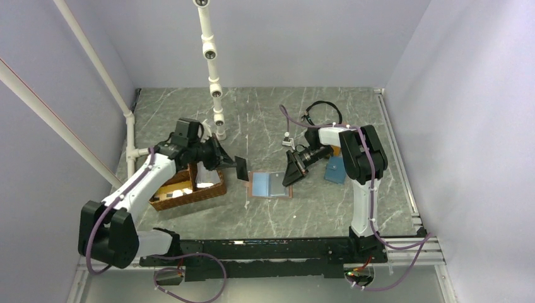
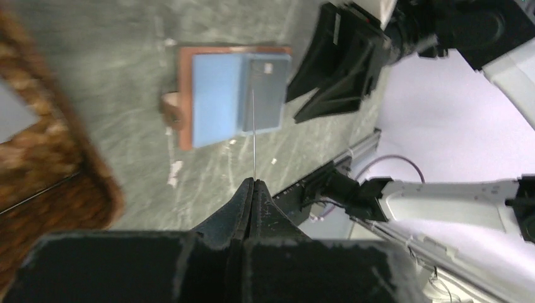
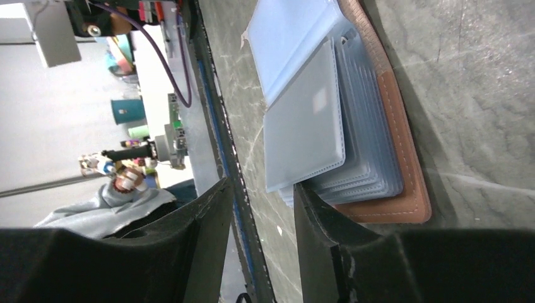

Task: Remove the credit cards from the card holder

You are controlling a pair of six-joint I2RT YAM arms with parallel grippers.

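The salmon-pink card holder (image 1: 271, 185) lies open on the table, its light-blue pockets up. It also shows in the left wrist view (image 2: 214, 95) and the right wrist view (image 3: 391, 126). A grey credit card (image 3: 306, 126) sits in a pocket on its right half (image 2: 265, 91). My left gripper (image 1: 232, 164) is shut on another credit card (image 1: 242, 168) and holds it above the table, left of the holder; the left wrist view shows this card edge-on (image 2: 253, 132) in the gripper (image 2: 253, 181). My right gripper (image 1: 291, 173) is open at the holder's right edge, one finger (image 3: 322, 214) against the pocket ends.
A brown wicker basket (image 1: 189, 188) with flat items stands left of the holder, under my left arm. A teal-blue wallet (image 1: 334, 170) lies beside my right arm. A white pipe post (image 1: 214, 69) rises at the back. A rail (image 1: 284, 246) runs along the near edge.
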